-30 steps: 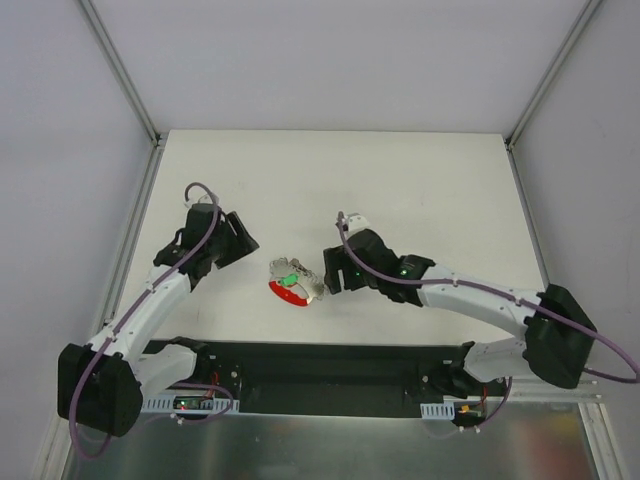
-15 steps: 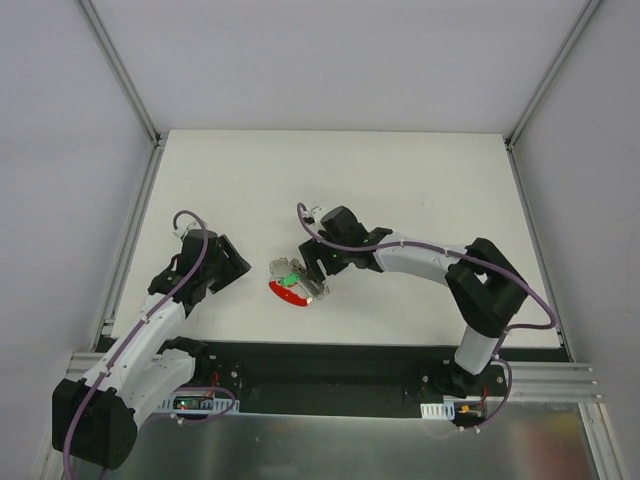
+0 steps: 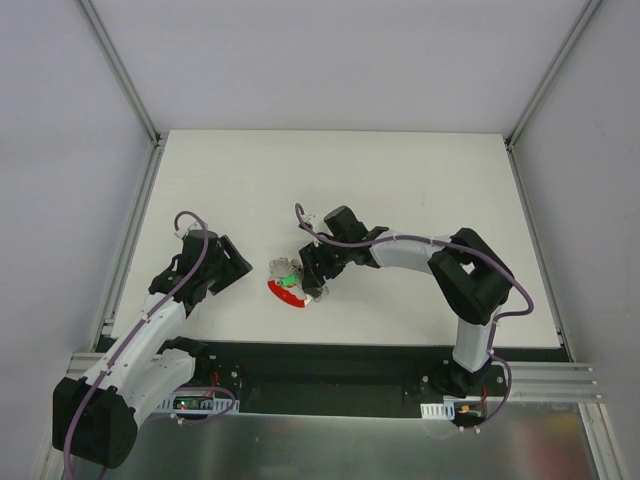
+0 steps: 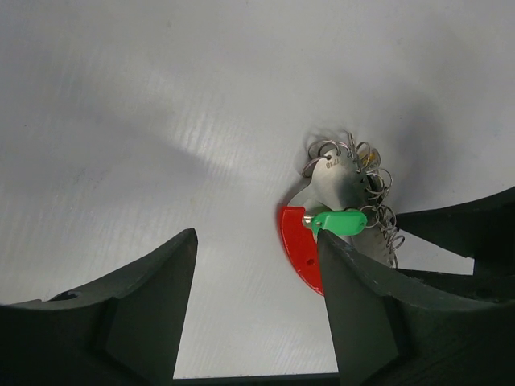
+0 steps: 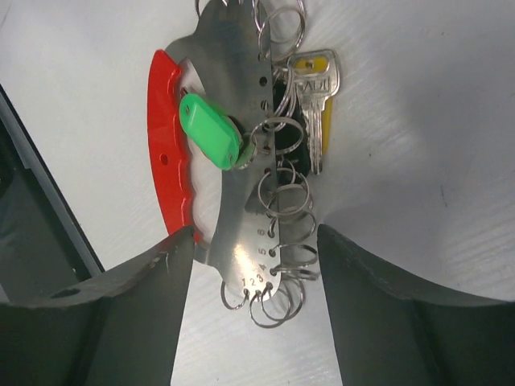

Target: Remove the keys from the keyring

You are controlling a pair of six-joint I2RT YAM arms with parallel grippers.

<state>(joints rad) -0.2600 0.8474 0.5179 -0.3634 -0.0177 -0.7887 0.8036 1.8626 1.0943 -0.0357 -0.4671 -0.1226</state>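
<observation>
Beneath the right end effector (image 5: 251,241), jaws apart, lie the keys (image 5: 312,90).

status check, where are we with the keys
Left fingers open, standing off. Right fingers open, straddling the keyring. Keys on it, none off yet. Nothing blocking.

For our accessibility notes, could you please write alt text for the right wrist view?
A yellow-headed key and many split rings sit along a red-edged metal plate with a green tag, between the right gripper's open fingers.
</observation>
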